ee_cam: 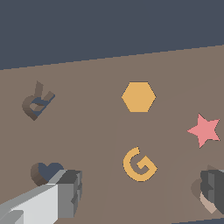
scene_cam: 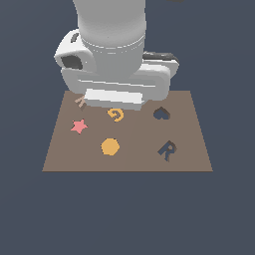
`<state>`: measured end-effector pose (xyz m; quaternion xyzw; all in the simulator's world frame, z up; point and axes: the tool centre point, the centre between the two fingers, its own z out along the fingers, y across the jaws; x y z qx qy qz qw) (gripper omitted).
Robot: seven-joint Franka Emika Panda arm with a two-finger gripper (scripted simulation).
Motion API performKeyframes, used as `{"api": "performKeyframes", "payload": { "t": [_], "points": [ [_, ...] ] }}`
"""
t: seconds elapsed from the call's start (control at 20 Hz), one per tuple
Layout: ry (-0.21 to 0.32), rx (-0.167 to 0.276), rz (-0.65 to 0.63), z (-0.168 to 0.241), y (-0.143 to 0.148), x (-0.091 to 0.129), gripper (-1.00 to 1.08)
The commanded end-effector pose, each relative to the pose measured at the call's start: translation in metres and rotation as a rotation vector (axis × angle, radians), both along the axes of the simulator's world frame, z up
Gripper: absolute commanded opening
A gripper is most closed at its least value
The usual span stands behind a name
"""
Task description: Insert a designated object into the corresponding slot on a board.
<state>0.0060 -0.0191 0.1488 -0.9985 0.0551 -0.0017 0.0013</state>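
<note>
The brown board [scene_cam: 189,144] lies flat. The pale tan "R" piece [scene_cam: 80,102] sits at its far corner on the exterior view's left, partly hidden by the arm's hand [scene_cam: 114,97]. In the wrist view only a sliver of the piece [ee_cam: 210,204] shows beside one dark finger [ee_cam: 214,186]. The dark R-shaped slot [scene_cam: 167,150] [ee_cam: 37,104] is empty on the exterior view's right. My gripper [ee_cam: 140,192] is open, with fingers wide apart and nothing between them. It hangs well above the board's far side, near the orange "G" [ee_cam: 139,164].
On the board are a pink star [scene_cam: 78,125] [ee_cam: 204,130], the orange "G" [scene_cam: 115,115], an orange hexagon [scene_cam: 110,147] [ee_cam: 138,96] and a dark heart-shaped cut-out [scene_cam: 160,114] [ee_cam: 46,171]. The other finger [ee_cam: 65,192] is next to the heart cut-out.
</note>
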Motion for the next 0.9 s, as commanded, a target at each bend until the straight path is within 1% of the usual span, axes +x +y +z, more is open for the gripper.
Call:
{"api": "performKeyframes", "payload": {
  "t": [0.0, 0.3, 0.55, 0.85],
  "points": [
    [0.001, -0.001, -0.062, -0.008, -0.013, -0.003, 1.00],
    [0.001, -0.002, -0.282, -0.035, -0.056, -0.019, 1.00],
    [0.002, -0.003, -0.498, -0.061, -0.094, -0.045, 1.00],
    [0.003, -0.003, -0.687, -0.084, -0.121, -0.073, 1.00]
  ]
}}
